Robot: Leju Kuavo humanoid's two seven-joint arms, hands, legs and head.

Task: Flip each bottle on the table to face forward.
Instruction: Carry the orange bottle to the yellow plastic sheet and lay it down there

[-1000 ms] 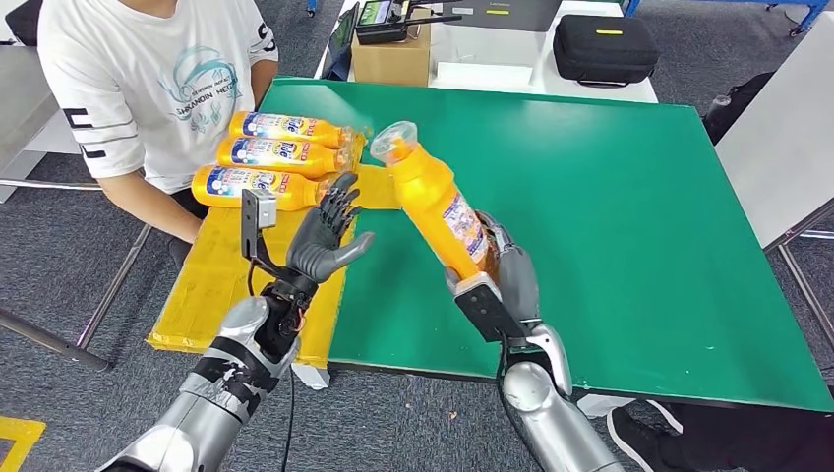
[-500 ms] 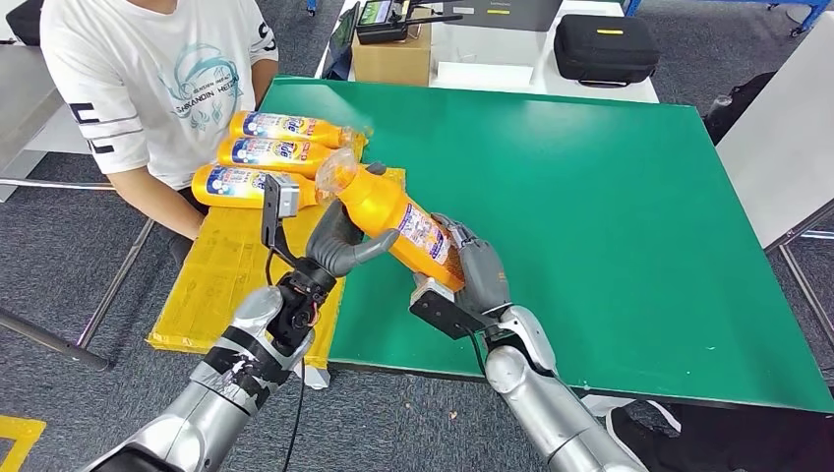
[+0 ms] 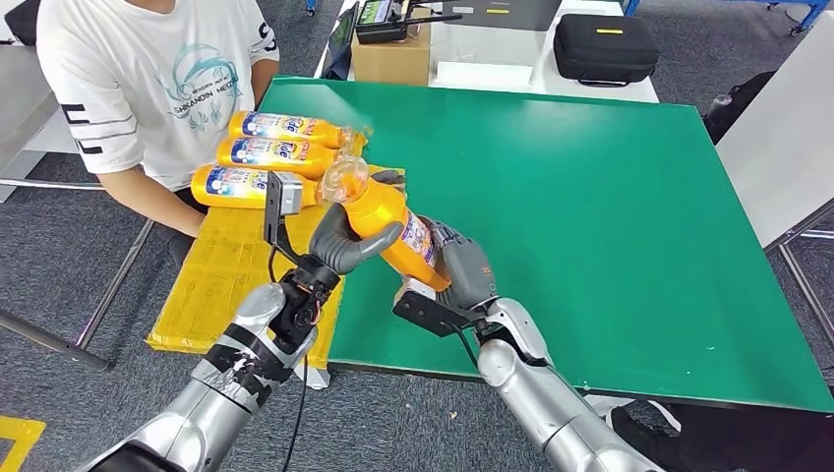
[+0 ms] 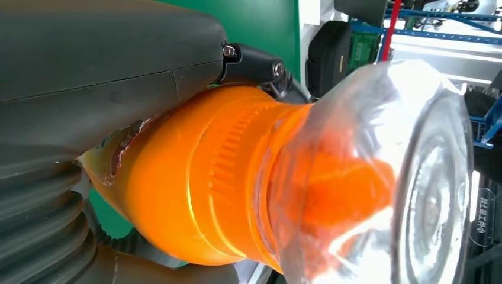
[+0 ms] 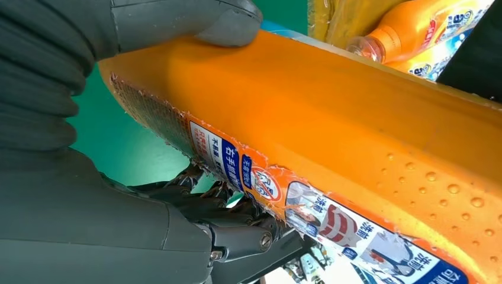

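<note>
Held bottle: an orange bottle [image 3: 393, 224] is up off the green table [image 3: 610, 197], tilted, clear cap end toward the stack of bottles and the person, base end down toward the robot; the left wrist view has the cap end [image 4: 379, 171] right in the lens; the right wrist view runs along its label [image 5: 331, 219]

Left hand: the left hand [image 3: 339, 244] is wrapped round the bottle's upper body just below the neck; thumb lying across the orange shoulder, fingers curled behind; it grips the bottle

Right hand: the right hand [image 3: 460, 270] has the lower part of the same bottle; thumb [image 5: 228, 21] pressed on the plain orange side, dark fingers [image 5: 207, 198] hooked under by the label; clamped firmly on it

Both hands: two hands on one bottle, left nearer the cap, right nearer the base, over the table's near left part

Waiting bottles: three more orange bottles [image 3: 285, 154] lie side by side on their sides at the table's far left edge, labels up, caps pointing toward the table's middle; partly on a yellow mat [image 3: 221, 285] that hangs off the left edge

Person: a person in a white T-shirt [image 3: 148, 79] sits close by the lying bottles, forearm beside the yellow mat

Behind the table: a cardboard box [image 3: 390, 54] and a black case [image 3: 602, 47] on a white surface
</note>
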